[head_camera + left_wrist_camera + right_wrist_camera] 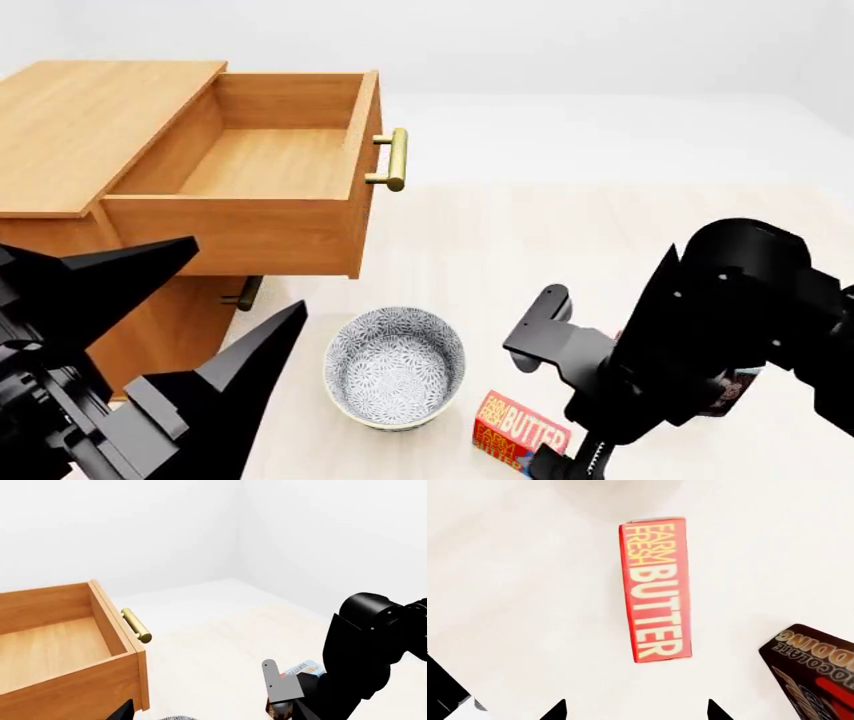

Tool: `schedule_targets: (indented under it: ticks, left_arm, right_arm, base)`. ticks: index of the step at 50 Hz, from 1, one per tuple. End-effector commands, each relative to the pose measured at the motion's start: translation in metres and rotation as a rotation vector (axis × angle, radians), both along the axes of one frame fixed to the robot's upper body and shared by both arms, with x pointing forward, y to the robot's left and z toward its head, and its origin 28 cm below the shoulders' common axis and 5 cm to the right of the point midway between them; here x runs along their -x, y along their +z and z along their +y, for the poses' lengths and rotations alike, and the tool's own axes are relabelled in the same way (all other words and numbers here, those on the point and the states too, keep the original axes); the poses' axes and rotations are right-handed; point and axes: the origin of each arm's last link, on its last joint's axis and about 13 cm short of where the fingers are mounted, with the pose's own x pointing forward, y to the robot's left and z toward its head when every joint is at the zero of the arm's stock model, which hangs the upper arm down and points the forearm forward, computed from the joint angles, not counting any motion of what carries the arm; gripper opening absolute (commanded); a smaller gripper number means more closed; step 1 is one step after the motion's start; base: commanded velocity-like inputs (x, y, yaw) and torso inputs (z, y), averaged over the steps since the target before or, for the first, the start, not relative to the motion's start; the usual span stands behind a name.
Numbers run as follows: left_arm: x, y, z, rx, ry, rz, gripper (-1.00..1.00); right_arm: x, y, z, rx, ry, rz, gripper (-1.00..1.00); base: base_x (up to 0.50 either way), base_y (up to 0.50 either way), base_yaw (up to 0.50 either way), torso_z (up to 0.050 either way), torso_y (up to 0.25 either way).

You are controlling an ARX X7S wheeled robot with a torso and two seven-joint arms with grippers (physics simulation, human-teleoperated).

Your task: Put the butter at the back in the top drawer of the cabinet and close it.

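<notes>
Hovering, right tool (637, 711): it hangs straight over the small red box with yellow "FARM FRESH BUTTER" lettering (655, 590), two dark tips spread wider than the box is across, nothing between them, not touching it.
Butter spot: flat on the pale bench (534, 240), long side running away from the tool in the right wrist view, just beside the patterned blue-and-white round bowl (396, 366) in the head view (521, 433).
Pudding: dark brown "CHOCOLATE PUDDING" box (817, 672) sits off to one side of the right tool, near the butter but not touching.
Top drawer: the light brown wooden drawer with the brass bar handle (280, 165) is pulled wide open on the light brown wooden three-drawer cabinet (94, 130), well away from the right tool.
Left tool (200, 330): big dark pointed fingers apart, gripping nothing, just in front of the cabinet and below the open drawer.
</notes>
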Motion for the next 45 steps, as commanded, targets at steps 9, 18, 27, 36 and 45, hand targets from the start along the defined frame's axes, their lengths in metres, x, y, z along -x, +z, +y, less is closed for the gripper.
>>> schedule_targets:
  ticks: [9, 18, 27, 36, 45]
  left_arm:
    - [0.001, -0.003, 0.002, 0.005, 0.004, 0.003, 1.0]
    - [0.001, -0.003, 0.001, 0.005, 0.0, 0.004, 1.0]
    - [0.001, -0.004, 0.001, 0.005, -0.002, 0.005, 1.0]
    - [0.002, -0.004, 0.001, 0.004, -0.003, 0.004, 1.0]
    - [0.003, -0.004, 0.002, 0.003, -0.005, 0.005, 1.0]
  right_arm:
    - [-0.018, -0.021, 0.007, 0.079, 0.0, -0.005, 1.0]
    - [-0.026, -0.026, 0.008, 0.101, -0.016, -0.043, 1.0]
    - [-0.032, -0.032, 0.01, 0.107, -0.017, -0.051, 1.0]
    - [-0.035, -0.04, 0.014, 0.104, 0.0, -0.037, 1.0]
    - [-0.036, -0.044, 0.019, 0.09, 0.024, -0.022, 1.0]
  base:
    - [0.0, 0.0, 0.0, 0.0, 0.0]
    - [0.0, 0.0, 0.0, 0.0, 0.0]
    - [0.0, 0.0, 0.0, 0.0, 0.0]
    - [0.0, 0.0, 0.0, 0.0, 0.0]
    - [0.0, 0.0, 0.0, 0.0, 0.0]
